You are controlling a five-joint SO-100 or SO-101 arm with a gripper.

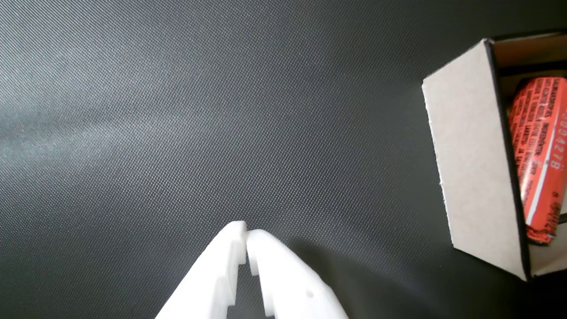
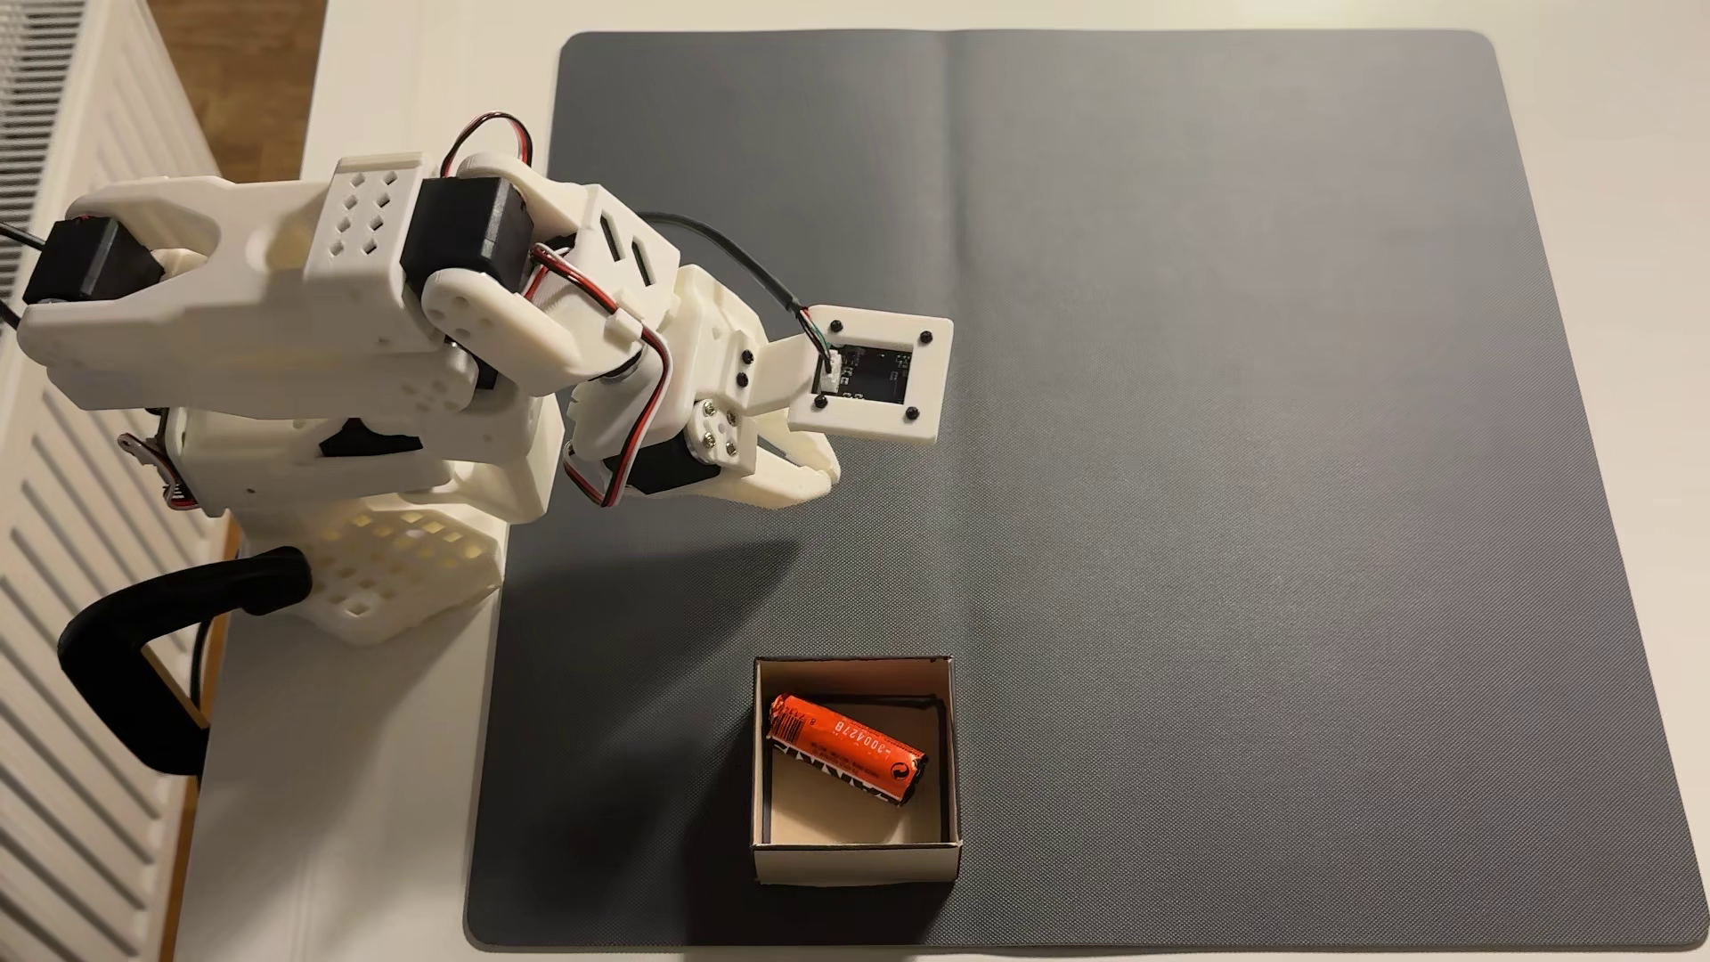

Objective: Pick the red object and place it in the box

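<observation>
The red object (image 2: 847, 750), an orange-red cylinder with black print, lies slantwise on the tan floor of the box (image 2: 856, 862), near the mat's front edge in the fixed view. In the wrist view the box (image 1: 471, 155) stands at the right edge with the red object (image 1: 538, 155) inside it. My white gripper (image 2: 824, 476) hangs over the mat well behind the box, shut, with nothing between its fingers. The wrist view shows the gripper (image 1: 246, 234) with its tips touching above bare mat.
A dark grey mat (image 2: 1203, 370) covers most of the white table (image 2: 352, 832). The arm's base (image 2: 370, 518) stands at the mat's left edge, with a black clamp (image 2: 139, 666) and a white radiator (image 2: 55, 462) further left.
</observation>
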